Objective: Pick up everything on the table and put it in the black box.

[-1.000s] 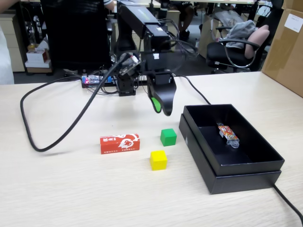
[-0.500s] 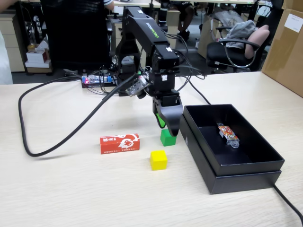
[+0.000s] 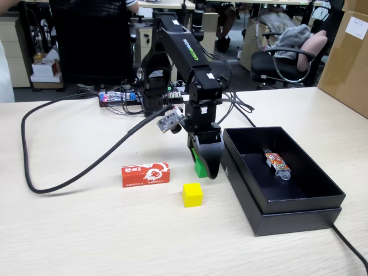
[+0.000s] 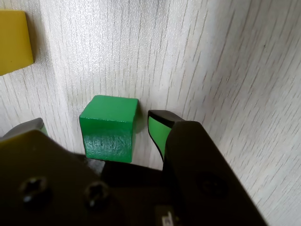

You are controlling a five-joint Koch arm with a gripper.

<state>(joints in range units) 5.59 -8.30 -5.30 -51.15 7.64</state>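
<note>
Green cube [image 3: 199,167] as landmark in the fixed view: sits on the beige wood-grain table [image 3: 86,230], mostly hidden behind the black gripper [image 3: 206,170], which points straight down over it with its tips at table level; yellow cube [image 3: 192,194] lies just in front of the green cube, nearer the camera, apart from it; red packet [image 3: 145,173] with white print lies flat to the left of the green cube, clear of it; black box [image 3: 299,213] stands just to the right of the green cube, open, with an orange-patterned candy [image 3: 277,163] lying on its floor; thick black cable [image 3: 69,172] loops over the table well to the left of the cube; tan carton [image 3: 348,54] stands far off to the right, beyond the box.

Seen from the wrist: green cube [image 4: 109,128] rests on the table [image 4: 211,56] between the two fingers of the gripper [image 4: 96,124]; fingers spread, one green-padded tip [image 4: 157,129] just beside the cube's right face with a thin gap showing, the other tip [image 4: 33,126] well apart on the cube's left; cube not pinched, flat on the wood; yellow cube [image 4: 14,41] up and left of the green cube, at the frame edge, apart from it.
</note>
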